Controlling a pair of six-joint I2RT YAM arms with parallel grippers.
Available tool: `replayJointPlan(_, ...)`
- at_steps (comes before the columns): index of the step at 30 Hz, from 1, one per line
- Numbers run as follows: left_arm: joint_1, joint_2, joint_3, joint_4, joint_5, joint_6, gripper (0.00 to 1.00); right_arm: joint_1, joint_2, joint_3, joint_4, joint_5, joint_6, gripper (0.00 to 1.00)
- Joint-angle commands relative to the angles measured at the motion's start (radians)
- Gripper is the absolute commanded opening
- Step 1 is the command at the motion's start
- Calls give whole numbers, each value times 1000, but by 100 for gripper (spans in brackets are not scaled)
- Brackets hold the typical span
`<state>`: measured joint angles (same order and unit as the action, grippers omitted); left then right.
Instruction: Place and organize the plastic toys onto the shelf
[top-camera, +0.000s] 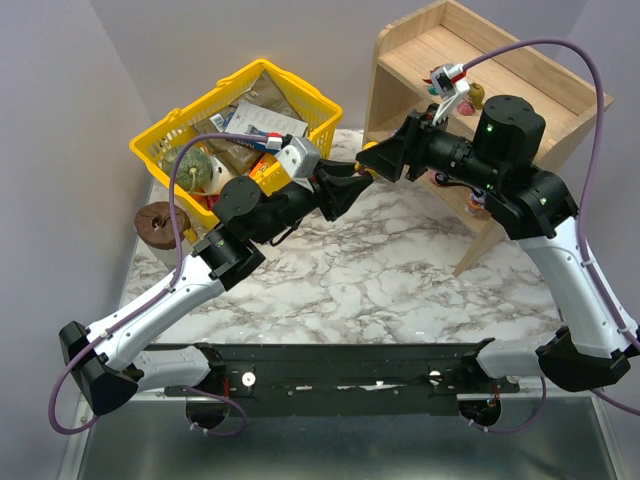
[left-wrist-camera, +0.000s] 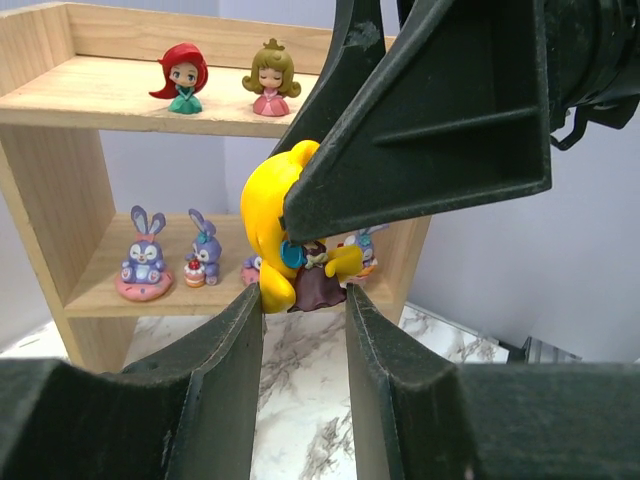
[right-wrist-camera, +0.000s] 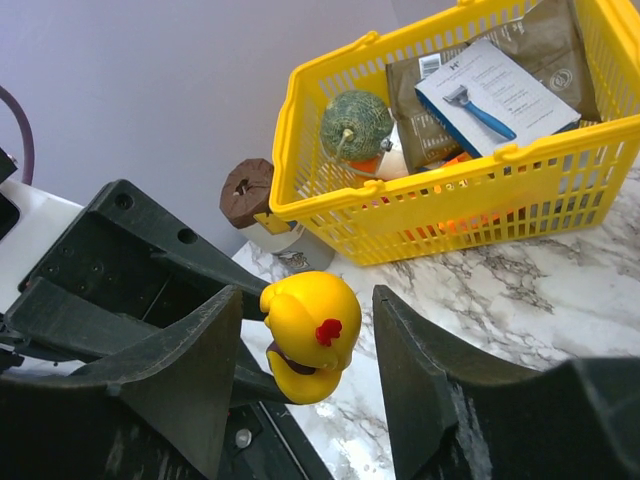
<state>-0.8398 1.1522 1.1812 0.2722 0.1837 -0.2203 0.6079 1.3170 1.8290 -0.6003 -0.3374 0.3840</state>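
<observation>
A yellow toy (top-camera: 369, 149) with a dark red skirt hangs in the air between the two grippers, in front of the wooden shelf (top-camera: 500, 60). My left gripper (left-wrist-camera: 303, 292) pinches its lower part at the fingertips. My right gripper (right-wrist-camera: 307, 292) is open around the toy's head (right-wrist-camera: 310, 315), with a small gap on each side. In the left wrist view the shelf (left-wrist-camera: 100, 95) holds a red-haired figurine (left-wrist-camera: 181, 77) and a blonde figurine (left-wrist-camera: 271, 77) on top. Purple long-eared toys (left-wrist-camera: 143, 255) stand on the lower tier, others hidden behind the yellow toy (left-wrist-camera: 268, 215).
A yellow basket (top-camera: 175, 130) of groceries stands at the back left, with a green-grey gourd (right-wrist-camera: 356, 125) and a razor box (right-wrist-camera: 495, 95) inside. A brown round object (top-camera: 155, 222) sits beside it. The marble tabletop (top-camera: 380, 280) lies below the grippers.
</observation>
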Motion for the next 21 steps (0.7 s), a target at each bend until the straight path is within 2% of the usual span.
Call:
replayJointPlan(1,-4,-22,-17,67,11,-21,0,6,-13,-13,16,-46,-4,63)
replayJointPlan(3,-4,-22,-17,65,14,-27,0,6,-13,-13,16,-48,1,58)
replayJointPlan(6,-4,-22,-15,58,13,-34,0,6,-16,-13,16,-49,3,42)
replayJointPlan(7,-4,-22,-17,59,10,-33,0,6,-16,-13,17,-49,3,34)
replayJointPlan(11,-5,-20,-15,59,0,-42,1,6,-21,-13,16,-40,0,18)
replayJointPlan(12,-4,-19,-11,58,-1,-42,8,6,-22,-13,14,-38,-2,15)
replayJointPlan(13,-5,-19,-6,52,-6,-44,34,6,-22,-13,14,-28,-5,12)
replayJointPlan(14,-5,-19,-2,48,-10,-42,49,6,-22,-11,14,-19,-14,11)
replayJointPlan(15,-4,-19,6,45,-13,-40,61,6,-21,-2,11,-5,-22,10)
replayJointPlan(16,-4,-20,9,39,-15,-33,79,6,-19,6,7,26,-33,9)
replayJointPlan(17,-4,-23,11,36,-21,-25,85,6,-15,15,-4,44,-55,8)
replayJointPlan(18,-4,-26,14,30,-35,-18,98,6,-10,32,-12,66,-71,8)
replayJointPlan(21,-4,-51,9,2,-76,7,99,6,22,105,-44,165,-151,8)
